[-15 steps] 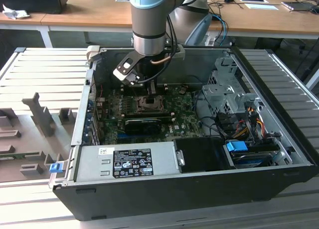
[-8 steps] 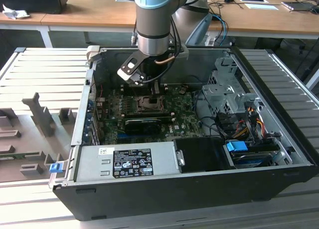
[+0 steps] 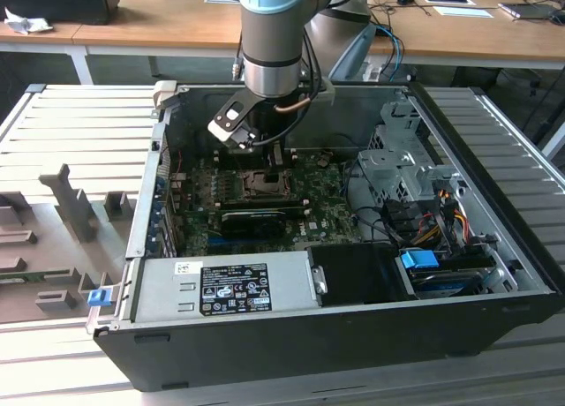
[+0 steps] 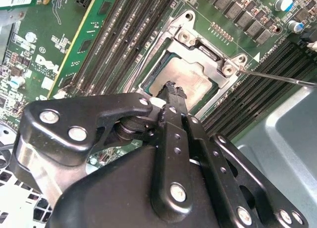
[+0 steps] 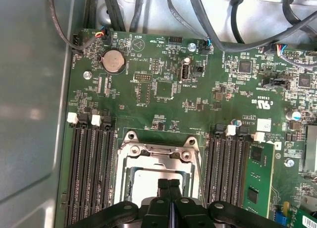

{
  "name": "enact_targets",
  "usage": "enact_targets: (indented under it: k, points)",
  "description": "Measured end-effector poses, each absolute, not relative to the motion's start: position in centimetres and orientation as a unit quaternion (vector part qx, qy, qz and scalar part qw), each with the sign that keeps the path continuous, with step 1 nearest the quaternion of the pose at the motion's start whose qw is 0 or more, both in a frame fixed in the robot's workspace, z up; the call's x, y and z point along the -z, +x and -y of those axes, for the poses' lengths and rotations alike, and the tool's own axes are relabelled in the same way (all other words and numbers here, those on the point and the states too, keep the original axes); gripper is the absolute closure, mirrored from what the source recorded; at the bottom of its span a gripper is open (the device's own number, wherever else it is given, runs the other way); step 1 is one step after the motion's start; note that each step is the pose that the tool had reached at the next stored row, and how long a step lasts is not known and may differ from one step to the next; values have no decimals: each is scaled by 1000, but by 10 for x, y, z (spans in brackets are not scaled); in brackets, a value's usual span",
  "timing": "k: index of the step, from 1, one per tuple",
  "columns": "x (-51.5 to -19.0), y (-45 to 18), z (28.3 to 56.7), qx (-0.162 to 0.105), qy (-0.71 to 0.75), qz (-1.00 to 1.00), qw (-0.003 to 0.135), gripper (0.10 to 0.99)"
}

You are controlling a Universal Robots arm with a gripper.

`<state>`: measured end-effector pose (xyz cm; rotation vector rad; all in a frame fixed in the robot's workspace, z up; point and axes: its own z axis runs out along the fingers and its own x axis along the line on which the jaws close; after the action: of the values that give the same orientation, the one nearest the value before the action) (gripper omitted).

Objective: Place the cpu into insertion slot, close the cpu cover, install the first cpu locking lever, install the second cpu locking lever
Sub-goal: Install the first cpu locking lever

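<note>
Gripper (image 4: 171, 88), black and built of bolted metal links, hangs with its two fingers pressed flat together and nothing between them. Its closed tip sits right over the small square cpu (image 4: 195, 77) with the dull silvery-grey top, at the edge of the chip nearest the fingers; whether it touches the metal I cannot tell. The cpu lies in the insertion slot (image 5: 131, 143), a square dark socket ringed by a silvery frame. This socket stands near the middle of the green motherboard (image 5: 163, 104), between two banks of long black memory slots (image 5: 89, 173). The thin silvery cpu cover (image 4: 161, 49), a frame plate with a square window, lies down over the socket, and the chip's top shows through the window. A thin bare-wire locking lever (image 4: 282, 78) runs out from one corner of the socket across the memory slots beside it, pointing away from the frame. In the exterior view the grey-and-blue robot arm (image 3: 274, 35) reaches down into the open black computer case (image 3: 335, 335), with the gripper low over the middle of the board. A grey power supply box (image 3: 159, 287) lies along the case's near edge
</note>
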<state>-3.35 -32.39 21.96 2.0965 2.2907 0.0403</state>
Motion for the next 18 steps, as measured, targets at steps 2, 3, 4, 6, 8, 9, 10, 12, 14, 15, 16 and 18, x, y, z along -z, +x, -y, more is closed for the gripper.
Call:
enact_targets:
  k: [2,3,4,6,8,9,10,12,14,15,16,18]
  points:
    - [-220,-34,324,-13,675,-738,18,980]
    - [-220,-34,324,-13,675,-738,18,980]
    - [-220,-34,324,-13,675,-737,18,980]
    - [-221,-34,324,-14,675,-738,17,980]
    - [-221,-34,324,-14,675,-737,17,980]
    - [-222,-34,324,-15,676,-737,17,980]
    - [-222,-34,324,-14,676,-737,17,980]
    - [-223,-34,324,-14,676,-737,17,980]
    - [-224,-34,324,-14,676,-736,17,980]
    - [-224,-34,324,-14,676,-736,17,980]
    - [-225,-34,324,-14,676,-736,17,980]
    - [-225,-34,324,-14,676,-736,17,980]
